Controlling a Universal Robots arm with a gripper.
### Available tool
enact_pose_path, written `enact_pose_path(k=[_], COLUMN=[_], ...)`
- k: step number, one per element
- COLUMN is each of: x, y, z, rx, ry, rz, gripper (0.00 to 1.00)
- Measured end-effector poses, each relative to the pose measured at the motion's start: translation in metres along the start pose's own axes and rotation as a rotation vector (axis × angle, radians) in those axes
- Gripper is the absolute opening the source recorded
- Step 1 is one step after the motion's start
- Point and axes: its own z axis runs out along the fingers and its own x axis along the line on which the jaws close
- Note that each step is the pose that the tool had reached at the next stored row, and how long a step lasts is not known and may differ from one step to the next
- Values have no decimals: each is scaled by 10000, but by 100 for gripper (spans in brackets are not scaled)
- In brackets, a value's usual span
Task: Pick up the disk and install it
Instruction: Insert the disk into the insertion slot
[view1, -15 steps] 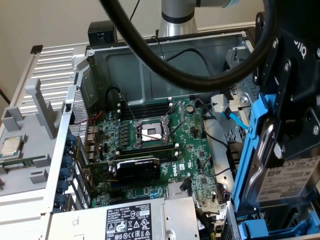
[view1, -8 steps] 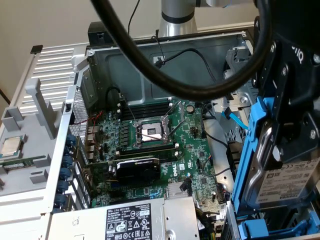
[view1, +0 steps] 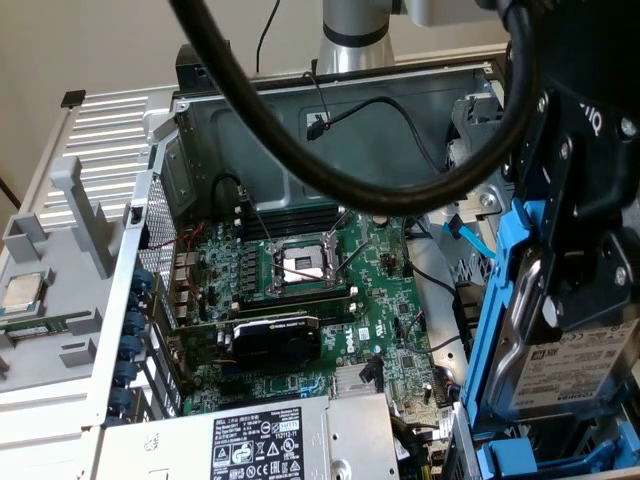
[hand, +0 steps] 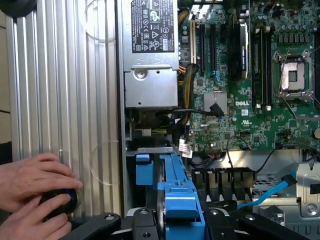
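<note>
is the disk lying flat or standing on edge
On edge: the disk stands upright between the jaws, label facing sideways.

Exterior view high and close, angled down into the open case, wrist view on the gripper, facing straight down, nearer, both sharing motherboard, CPU socket, power supply, disk.

Disk — silver drive, white label, blue carrier
On edge, slightly tilted, label facing the exterior camera — clamped in the pincer at the exterior view's right, by the open computer case.
</note>
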Motion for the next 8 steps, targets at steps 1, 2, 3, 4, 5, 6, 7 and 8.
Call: enact_pose_path(k=[1,2,3,4,5,6,7,8], x=[0,0,0,0,0,0,0,0], y=[0,0,1,1,1,1,1,0], z=[1,2,2,2,3,2,2,3], rx=[0,0,0,-1,-2,-3,-3,-5], ry=[-1,-6,-15,-31,-54,-73,-88,-104], rz=[0,1,1,1,2,3,2,1], gripper=[37,37,37,37,37,37,37,37])
